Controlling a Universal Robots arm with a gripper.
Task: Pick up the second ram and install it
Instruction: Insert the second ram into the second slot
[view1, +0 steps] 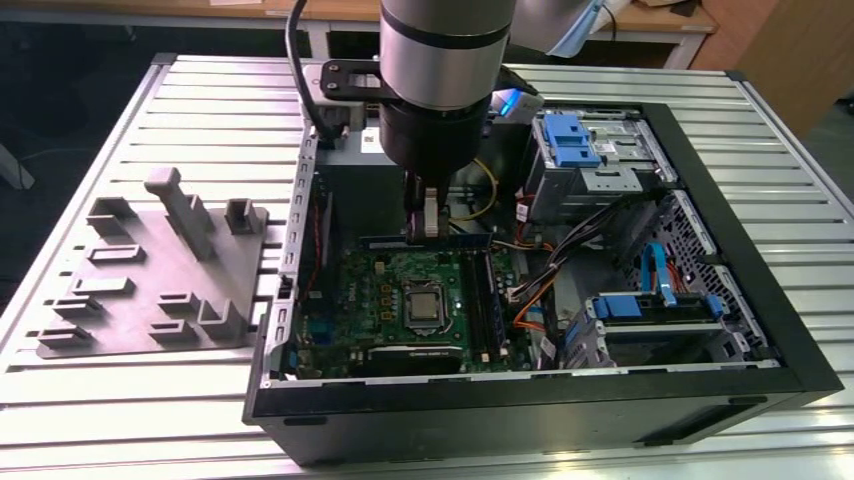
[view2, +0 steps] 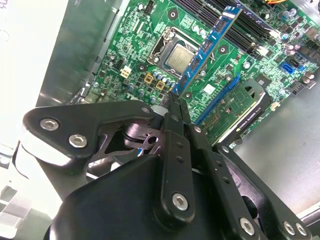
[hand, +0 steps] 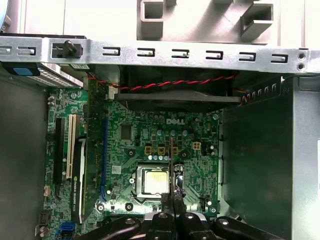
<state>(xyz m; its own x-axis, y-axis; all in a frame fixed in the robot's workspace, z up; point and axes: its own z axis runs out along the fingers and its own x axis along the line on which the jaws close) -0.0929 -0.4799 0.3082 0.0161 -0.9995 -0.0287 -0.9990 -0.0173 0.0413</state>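
The second ram (view2: 207, 45) is a narrow blue stick with black chips, and my gripper (view2: 176, 95) is shut on the middle of it. In the exterior view the gripper (view1: 424, 232) hangs inside the open computer case. There the second ram (view1: 427, 241) lies level above the far part of the green motherboard (view1: 387, 300). In the first wrist view the second ram (hand: 171, 165) shows edge-on over the processor socket (hand: 152, 181), rising from the gripper (hand: 172, 202). The dark memory slots (view1: 489, 300) run beside the socket, crosswise to the held stick.
The black case wall (view1: 534, 395) rings the work area. Blue drive cages (view1: 577, 140) and orange and black cables (view1: 534, 290) fill the exterior view's right. A card (hand: 85, 165) stands in an expansion slot. A grey fixture plate (view1: 160, 270) lies on the slatted table at the exterior view's left.
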